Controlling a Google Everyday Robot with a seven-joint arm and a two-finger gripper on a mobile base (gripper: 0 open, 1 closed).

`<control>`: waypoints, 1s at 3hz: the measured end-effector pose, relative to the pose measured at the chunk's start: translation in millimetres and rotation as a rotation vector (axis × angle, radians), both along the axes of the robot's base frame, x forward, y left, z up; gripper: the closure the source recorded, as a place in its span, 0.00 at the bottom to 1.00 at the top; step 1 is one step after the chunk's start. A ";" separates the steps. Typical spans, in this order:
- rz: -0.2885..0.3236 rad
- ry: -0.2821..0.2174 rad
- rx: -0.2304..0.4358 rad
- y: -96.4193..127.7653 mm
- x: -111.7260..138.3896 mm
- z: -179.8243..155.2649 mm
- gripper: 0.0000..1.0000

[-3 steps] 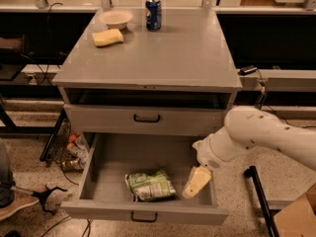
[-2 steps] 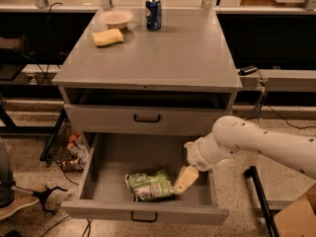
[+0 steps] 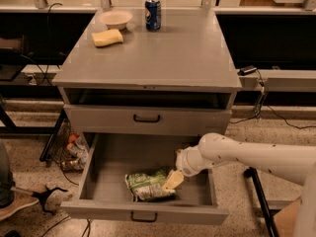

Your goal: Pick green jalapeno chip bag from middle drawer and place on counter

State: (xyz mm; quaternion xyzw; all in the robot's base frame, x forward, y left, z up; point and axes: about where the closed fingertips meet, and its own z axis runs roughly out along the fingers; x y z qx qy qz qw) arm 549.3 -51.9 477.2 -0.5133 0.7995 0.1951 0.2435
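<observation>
Progress was judged early: the middle drawer (image 3: 98, 181) was found open, with the green jalapeno chip bag (image 3: 145, 185) lying inside. The gripper (image 3: 173, 180) was positioned at the bag's right edge; it was open and held nothing. Lifting onto the desk (image 3: 173, 53) was left undone.

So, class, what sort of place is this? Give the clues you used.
Probably a robotics lab or test workspace: a white robot arm has its pincer at the chip bag in the open grey drawer, and loose cables trail over the speckled floor.
</observation>
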 end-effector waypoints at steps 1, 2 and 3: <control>-0.011 0.023 -0.012 17.2 2.0 -31.3 0.00; 0.000 0.038 -0.028 38.2 3.6 -54.5 0.00; 0.017 0.049 -0.035 56.9 6.0 -71.9 0.00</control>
